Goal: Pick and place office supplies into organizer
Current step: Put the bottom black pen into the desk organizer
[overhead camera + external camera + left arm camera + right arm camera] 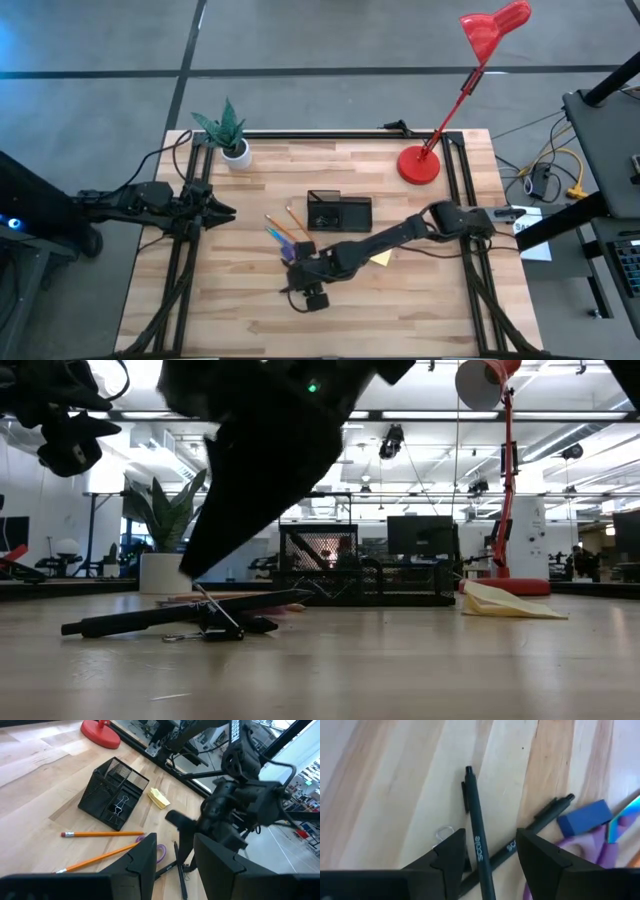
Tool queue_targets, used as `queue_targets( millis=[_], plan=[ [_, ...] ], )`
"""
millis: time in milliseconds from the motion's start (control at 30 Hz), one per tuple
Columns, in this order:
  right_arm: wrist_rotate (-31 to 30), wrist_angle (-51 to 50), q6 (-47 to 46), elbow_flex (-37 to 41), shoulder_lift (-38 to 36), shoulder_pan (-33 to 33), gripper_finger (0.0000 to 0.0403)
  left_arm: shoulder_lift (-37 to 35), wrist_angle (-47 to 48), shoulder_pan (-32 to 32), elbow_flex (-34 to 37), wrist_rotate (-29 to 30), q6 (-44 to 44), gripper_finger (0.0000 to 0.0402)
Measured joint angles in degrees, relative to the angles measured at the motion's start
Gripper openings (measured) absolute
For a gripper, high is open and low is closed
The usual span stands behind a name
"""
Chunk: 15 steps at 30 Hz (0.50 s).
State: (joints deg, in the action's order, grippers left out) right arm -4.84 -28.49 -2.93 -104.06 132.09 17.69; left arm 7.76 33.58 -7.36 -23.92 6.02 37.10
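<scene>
Right gripper [487,857] is hovering w/ fingers part open over two crossed pens [476,827], gripping nothing. Organizer [338,212] is sitting mid-table, near the pens. Left gripper [222,211] is waiting open at table's left edge.

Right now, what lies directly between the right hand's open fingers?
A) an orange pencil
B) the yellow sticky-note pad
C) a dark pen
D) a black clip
C: in the right wrist view the right hand is open over the table, with a dark pen running up between its fingers and a second pen crossing under it.
</scene>
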Motion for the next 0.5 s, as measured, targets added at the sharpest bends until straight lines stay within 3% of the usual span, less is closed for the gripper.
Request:
queue_targets(
  millis=[200, 500],
  plan=[
    [0.4, -0.5, 2.9, -4.5, 3.4, -0.1, 0.0164, 0.0, 0.0, 0.0, 0.0, 0.0, 0.0, 0.0116],
    [0.6, -9.9, 2.8, -8.6, 6.1, -0.1, 0.0148, -0.1, 0.0, 0.0, 0.0, 0.0, 0.0, 0.0116]
  ],
)
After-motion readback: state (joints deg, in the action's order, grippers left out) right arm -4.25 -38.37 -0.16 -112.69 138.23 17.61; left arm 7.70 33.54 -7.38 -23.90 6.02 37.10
